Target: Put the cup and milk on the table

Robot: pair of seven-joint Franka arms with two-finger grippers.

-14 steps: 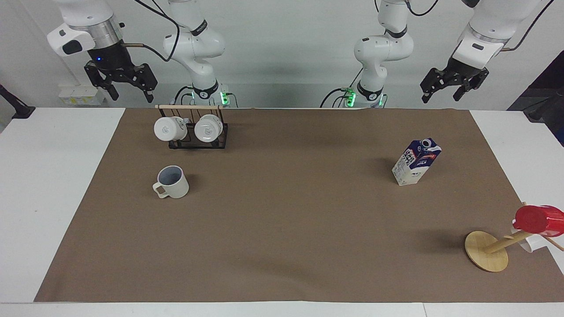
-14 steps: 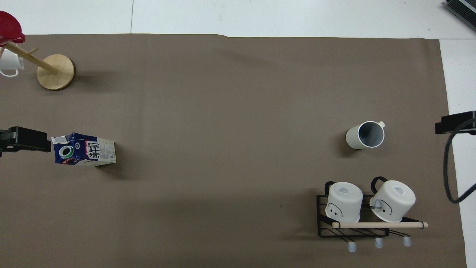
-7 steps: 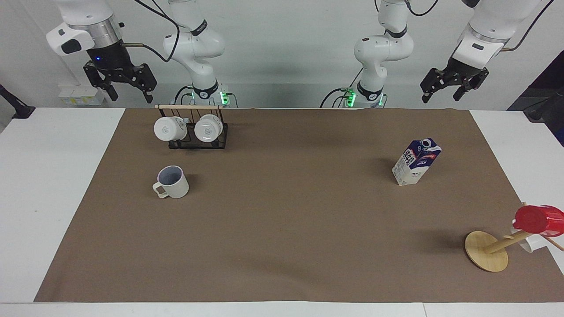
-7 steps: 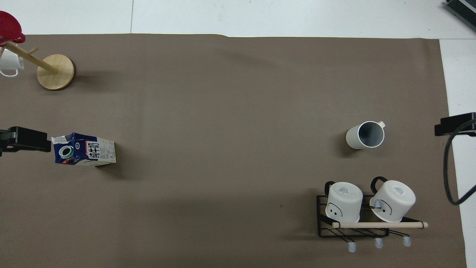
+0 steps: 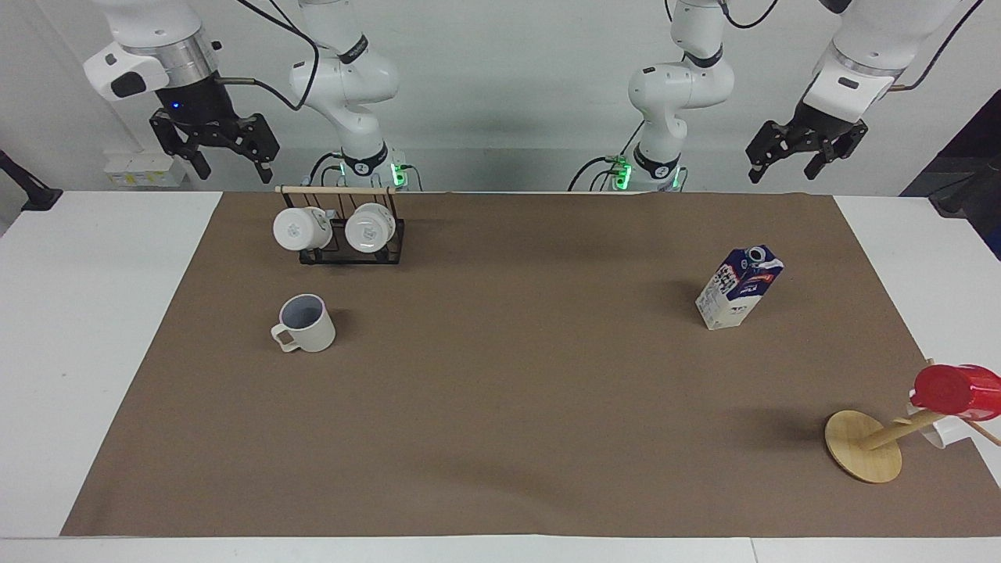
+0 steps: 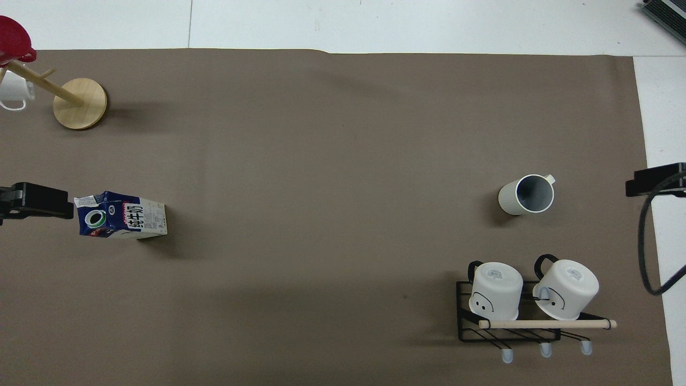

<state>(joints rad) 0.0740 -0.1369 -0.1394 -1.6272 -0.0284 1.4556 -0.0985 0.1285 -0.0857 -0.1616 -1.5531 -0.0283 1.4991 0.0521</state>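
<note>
While both grippers, left gripper (image 5: 805, 160) and right gripper (image 5: 215, 156), hang open, the cup (image 5: 306, 323) and milk (image 5: 739, 288) stand well apart on the brown-matted table (image 5: 500, 407).

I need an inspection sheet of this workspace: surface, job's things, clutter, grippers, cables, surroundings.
Surface: white table under a brown mat.
Job's things: cream-white ceramic mug and blue-topped milk carton, both upright on the mat.
Clutter: black wire rack with two white mugs; wooden mug tree bearing a red cup.
Grippers: left gripper and right gripper open, raised, empty.
Cables: black cables on the arms.
Surroundings: pale wall.
</note>
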